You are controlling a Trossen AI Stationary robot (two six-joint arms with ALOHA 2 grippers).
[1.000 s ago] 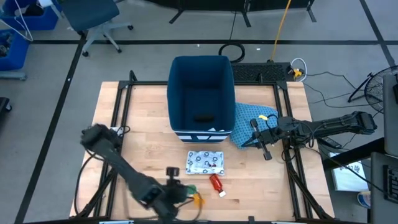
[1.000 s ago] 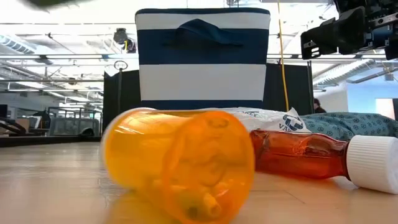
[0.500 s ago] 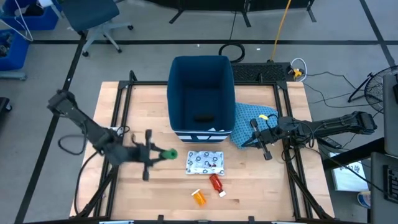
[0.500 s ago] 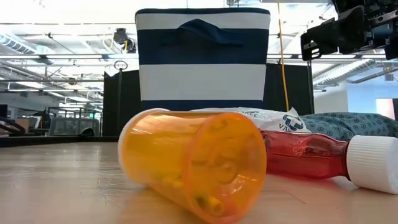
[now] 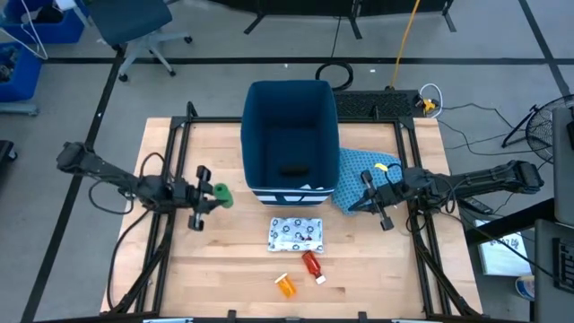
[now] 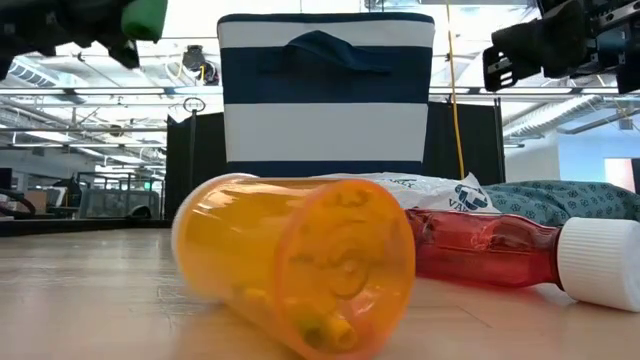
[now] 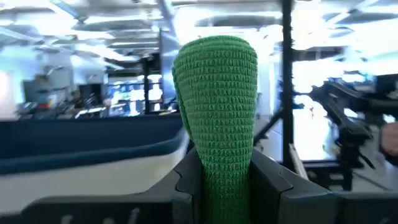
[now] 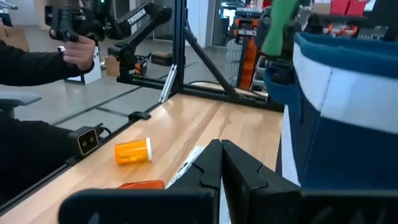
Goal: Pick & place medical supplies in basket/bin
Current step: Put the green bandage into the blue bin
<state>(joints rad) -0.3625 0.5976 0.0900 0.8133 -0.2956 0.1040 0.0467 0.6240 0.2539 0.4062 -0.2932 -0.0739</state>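
Observation:
My left gripper (image 5: 208, 196) is shut on the green block (image 5: 220, 193), high above the table just left of the dark-blue bin (image 5: 289, 135). The block also shows in the low view (image 6: 143, 15). A black block (image 5: 293, 170) lies in the bin. The white blue-patterned packet (image 5: 296, 234), the red bottle (image 5: 311, 264) and the orange vial (image 5: 285, 285) lie on the table in front of the bin. My right gripper (image 5: 372, 199) is shut and empty above the blue patterned cloth (image 5: 359, 175). My left gripper pinches the green block's lower part (image 7: 217, 180) between its two fingers (image 7: 186, 183). The block's rounded end (image 7: 215, 56) sticks out past the fingertips. The fingers come level from the table's left. The block is lifted clear of the table.
The bin stands at the table's far middle, with the cloth against its right side. Black frame rails run along both table sides. A person's hand (image 8: 74, 43) holds a controller beyond the table's near edge. Bare wood lies left of the packet.
My left gripper has carried the green block up from the near edge beside the orange vial, toward the far and left, to a spot left of the bin. The block is now lifted clear. The orange vial has rocked a little on the table.

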